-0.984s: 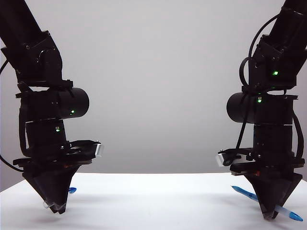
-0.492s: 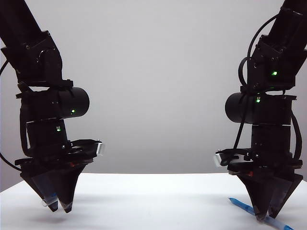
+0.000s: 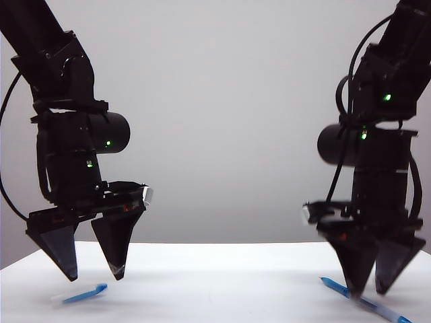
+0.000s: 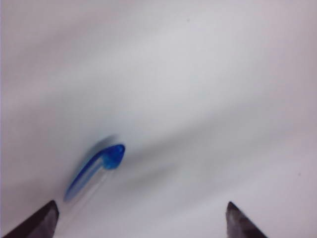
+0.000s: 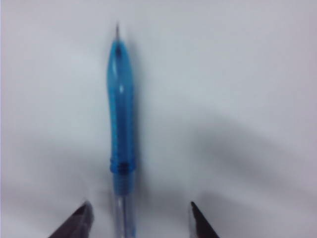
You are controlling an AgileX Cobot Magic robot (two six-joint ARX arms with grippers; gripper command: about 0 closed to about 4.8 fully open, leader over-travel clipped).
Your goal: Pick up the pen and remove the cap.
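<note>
Pen (image 3: 363,302), cap (image 3: 82,294) on table (image 3: 215,282); left gripper (image 3: 94,274), right gripper (image 3: 369,292) jaws apart.

Even, diffuse light fills the exterior view; the two black arms read as near-silhouettes against the pale grey backdrop, their small green lamps glowing. The white table (image 3: 215,282) carries only faint, soft shadows. Both wrist views are soft: the short clear cap with blue clip (image 4: 94,168) smears with motion blur, and the slim clear pen with blue tip (image 5: 121,114) is slightly out of focus.

A white table (image 3: 215,282) stands before a plain grey wall (image 3: 229,101) (evenly lit).
</note>
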